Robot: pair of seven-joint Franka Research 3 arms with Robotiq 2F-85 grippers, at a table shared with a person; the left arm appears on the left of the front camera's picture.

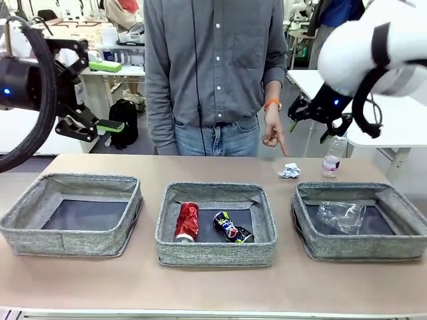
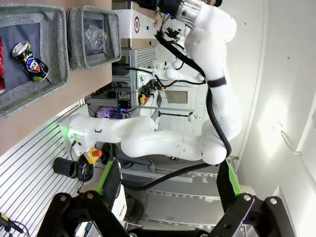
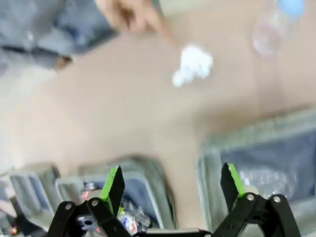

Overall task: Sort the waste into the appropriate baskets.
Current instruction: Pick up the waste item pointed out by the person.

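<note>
Left gripper (image 1: 110,97): held high over the table's (image 1: 200,287) left end, jaws spread wide with nothing between the green pads; the arm is cut off by the picture's edge.
Right gripper (image 1: 298,115): raised above the far right side, jaws parted and nothing gripped; partly masked by its own white arm.
Person's hand (image 1: 273,133): lowered at the far edge, index finger pointed down at the paper wad (image 1: 289,171).
Paper wad: seen on bare tabletop, beyond the gap between the middle basket (image 1: 213,252) and the right basket (image 1: 360,247).
Bottle (image 1: 331,157): stood upright near the wad, just behind the right basket; its pinkish label cannot be read.
Clear plastic bag: laid crumpled inside the right basket.
Red can (image 1: 187,221): laid dented in the middle basket.
Blue-and-yellow can (image 1: 231,228): laid just beside it, crushed; its print is too small to read.
Left basket (image 1: 67,179): set well apart at the left.
Right wrist view: smeared by blur; wad, bottle cap and basket rims are only roughly made out.
</note>
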